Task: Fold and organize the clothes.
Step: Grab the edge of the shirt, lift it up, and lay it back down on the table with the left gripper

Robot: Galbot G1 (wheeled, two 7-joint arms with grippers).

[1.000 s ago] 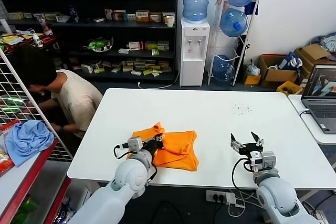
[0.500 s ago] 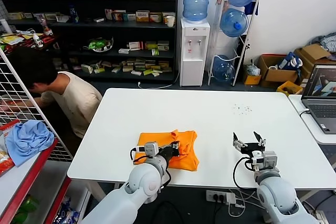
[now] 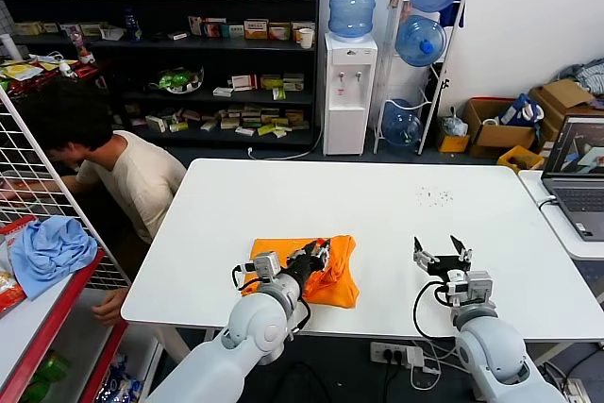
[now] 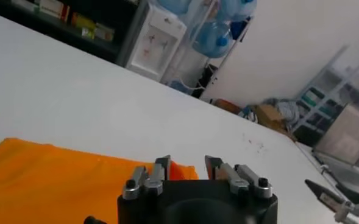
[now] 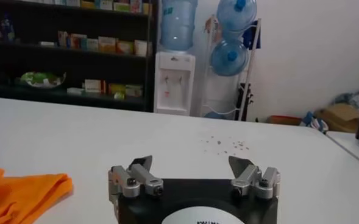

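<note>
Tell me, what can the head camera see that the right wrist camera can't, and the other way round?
Only the head view shows the left gripper over the folded orange T-shirt, a crouching man, a light blue cloth on a rack, and a laptop. Only the right wrist view shows the right gripper close up, its jaws spread wide over bare white table. Both show the T-shirt, the table, the water dispenser and the stocked shelves.

White table [image 3: 377, 214] mid-room. Dark shelves [image 3: 160, 54] of goods along back wall. Water dispenser [image 3: 349, 92] beside bottle rack [image 3: 425, 54]. Cardboard boxes [image 3: 510, 125] far right. Laptop [image 3: 578, 176] on side desk.
</note>
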